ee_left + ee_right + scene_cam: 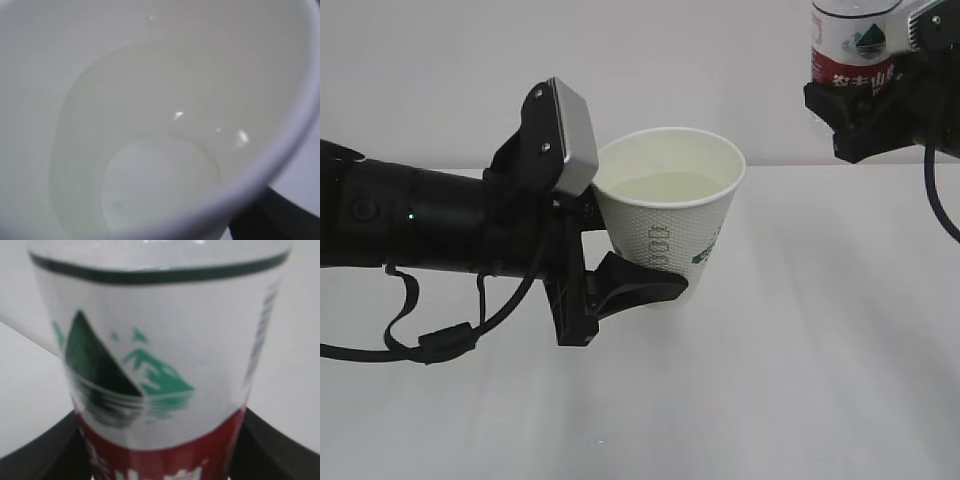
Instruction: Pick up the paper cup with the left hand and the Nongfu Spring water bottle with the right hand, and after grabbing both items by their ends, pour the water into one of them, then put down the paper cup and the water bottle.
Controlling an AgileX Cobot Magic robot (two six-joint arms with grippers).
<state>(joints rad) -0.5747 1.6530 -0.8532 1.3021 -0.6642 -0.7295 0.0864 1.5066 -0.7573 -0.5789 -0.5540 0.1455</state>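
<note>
Currently: white dotted paper cup (668, 215), holding pale water (665, 187), pinched near base by black left hand (620, 270), aloft over white counter (800, 380). Red-labelled clear plastic bottle (850, 45) clamped upright in right hand (865, 110). Likely hazard: spill from tilted set-down.

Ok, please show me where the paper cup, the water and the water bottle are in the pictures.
paper cup (660, 235): exterior view, on its dotted outer wall.
water (665, 186): exterior view, on the pale surface inside the cup.
water bottle (165, 365): right wrist view, on the label's green mountain logo.
</note>
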